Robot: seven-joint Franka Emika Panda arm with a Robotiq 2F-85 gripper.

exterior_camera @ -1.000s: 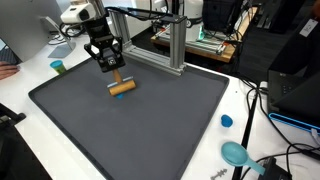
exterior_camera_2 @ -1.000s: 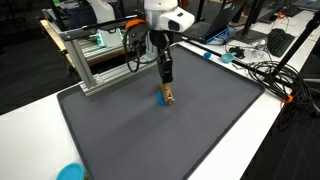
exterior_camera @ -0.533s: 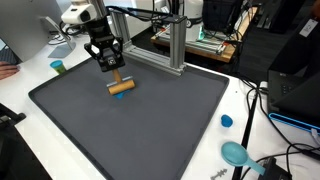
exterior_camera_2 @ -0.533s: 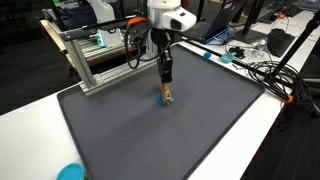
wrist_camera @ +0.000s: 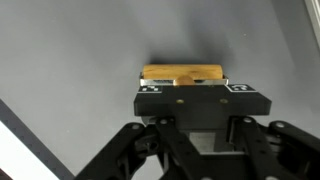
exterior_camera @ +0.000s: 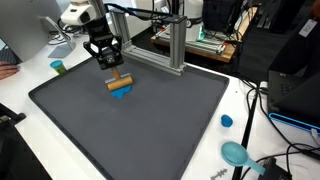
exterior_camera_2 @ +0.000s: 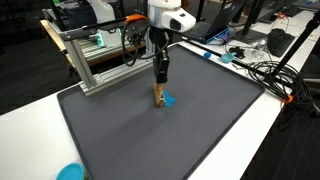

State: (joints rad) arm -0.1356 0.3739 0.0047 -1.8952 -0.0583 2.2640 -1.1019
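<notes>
My gripper (exterior_camera: 109, 58) is shut on a short wooden roller (exterior_camera: 119, 83) and holds it just above the dark grey mat (exterior_camera: 150, 125). A small blue piece (exterior_camera: 122, 94) lies on the mat right beside the roller. In the exterior view from the opposite side the gripper (exterior_camera_2: 160, 88) hangs straight down with the roller (exterior_camera_2: 159, 97) at its tips and the blue piece (exterior_camera_2: 168, 101) beside it. In the wrist view the roller (wrist_camera: 183, 74) shows crosswise past the gripper (wrist_camera: 185, 88), and the blue piece is hidden.
An aluminium frame (exterior_camera: 172, 45) stands at the mat's back edge and also shows in the exterior view from the opposite side (exterior_camera_2: 95, 62). A teal cup (exterior_camera: 58, 67), a blue cap (exterior_camera: 227, 121) and a teal scoop (exterior_camera: 237, 153) sit off the mat. Cables (exterior_camera_2: 262, 72) lie along one side.
The gripper has moved a little sideways with the wooden roller in it. The blue piece that was under the roller now shows on the mat.
</notes>
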